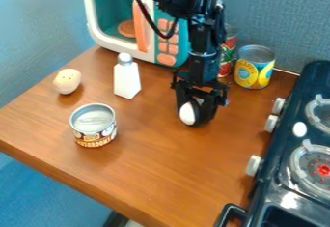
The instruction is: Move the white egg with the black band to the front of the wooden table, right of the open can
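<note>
Gripper point(196, 117) clasping white object point(187, 113), perhaps egg, partly hidden; red can point(226, 57) half behind arm point(205, 37); stove point(283, 148) cut off at right.

I can see a smooth white egg-shaped object point(187, 114), its long axis nearly upright, at the lower end of the black gripper point(197, 114), which partly hides it, over the brown wooden tabletop point(164, 158); whether they touch, I can't tell.

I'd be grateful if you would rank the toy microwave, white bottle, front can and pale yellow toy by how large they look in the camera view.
Largest to smallest:
1. Toy microwave, even partly hidden by the arm
2. Front can
3. White bottle
4. Pale yellow toy
</note>
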You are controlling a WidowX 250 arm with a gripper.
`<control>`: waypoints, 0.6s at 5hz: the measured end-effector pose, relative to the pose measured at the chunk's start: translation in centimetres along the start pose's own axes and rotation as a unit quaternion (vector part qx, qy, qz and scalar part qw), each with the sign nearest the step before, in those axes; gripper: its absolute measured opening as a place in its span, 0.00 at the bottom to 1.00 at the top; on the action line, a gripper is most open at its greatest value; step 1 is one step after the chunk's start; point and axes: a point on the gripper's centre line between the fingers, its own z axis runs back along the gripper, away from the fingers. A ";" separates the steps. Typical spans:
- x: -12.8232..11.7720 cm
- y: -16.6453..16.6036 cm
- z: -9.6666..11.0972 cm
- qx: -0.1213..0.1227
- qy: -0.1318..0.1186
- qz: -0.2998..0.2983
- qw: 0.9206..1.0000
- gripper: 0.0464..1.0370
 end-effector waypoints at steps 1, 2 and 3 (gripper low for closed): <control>-2.1 0.0 2.1 0.015 -0.022 0.006 1.000 0.67; -3.8 0.2 4.3 0.030 -0.039 0.027 0.998 0.67; -6.1 -0.1 3.0 0.025 -0.013 0.038 0.999 0.67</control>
